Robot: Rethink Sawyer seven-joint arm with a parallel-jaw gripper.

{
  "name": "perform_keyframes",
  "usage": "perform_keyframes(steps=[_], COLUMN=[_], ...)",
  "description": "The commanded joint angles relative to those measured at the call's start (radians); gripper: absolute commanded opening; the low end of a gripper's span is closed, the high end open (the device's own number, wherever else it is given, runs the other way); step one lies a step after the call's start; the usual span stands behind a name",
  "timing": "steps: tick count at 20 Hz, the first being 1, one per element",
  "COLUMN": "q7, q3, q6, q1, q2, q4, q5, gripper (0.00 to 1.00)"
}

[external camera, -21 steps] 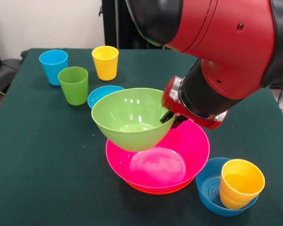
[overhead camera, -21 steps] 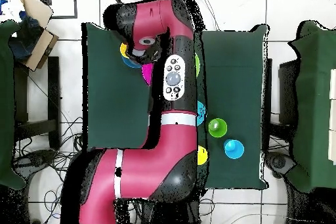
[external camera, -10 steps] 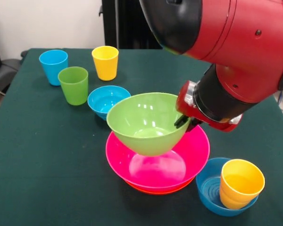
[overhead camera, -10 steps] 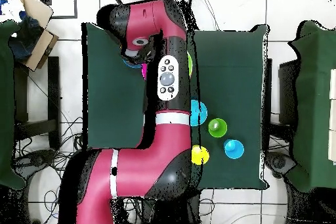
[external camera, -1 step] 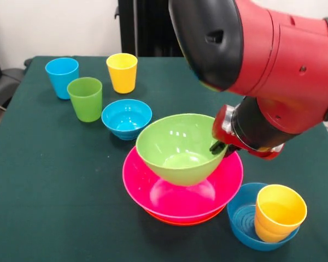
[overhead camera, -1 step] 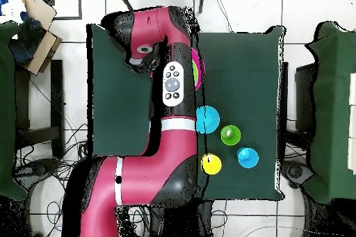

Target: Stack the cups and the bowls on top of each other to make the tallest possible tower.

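Dark green cloth covers the table (external camera, -1 step: 54,180), and the stacking pieces are spread over it; the arm reaches in over the middle. At centre sits the pink bowl (external camera, -1 step: 153,191) with a red rim (external camera, -1 step: 180,221) showing beneath it — a wide base, which suits a tower's bottom. The gripper (external camera, -1 step: 221,146) is closed on the lime bowl (external camera, -1 step: 177,147) at its rim, on the side nearest the wrist, so the bowl hangs mouth-up over the pink one; its underside looks just above the pink floor, or barely touching — I cannot tell which. Held by the rim, it can nest straight down once released.

Waiting behind are a blue bowl (external camera, -1 step: 126,118), a green cup (external camera, -1 step: 86,98), a light blue cup (external camera, -1 step: 62,77) and a yellow cup (external camera, -1 step: 122,72), standing apart and upright, easy to pick. Near the front corner another blue bowl (external camera, -1 step: 241,221) holds a squat yellow cup (external camera, -1 step: 277,212). The red bowl shows only beneath the pink one; from overhead the arm hides the base almost entirely. The tower looks barely begun, judging by how much stands loose.
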Motion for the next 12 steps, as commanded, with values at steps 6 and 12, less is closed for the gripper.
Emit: perform_keyframes(steps=[6,12], q7=[0.211,0.223], q3=[0.031,0.007], q6=[-0.144,-0.150], q1=[0.022,0.031], q2=[0.037,0.017], q4=[-0.013,-0.005], q5=[-0.015,0.003], gripper=[1.00,1.00])
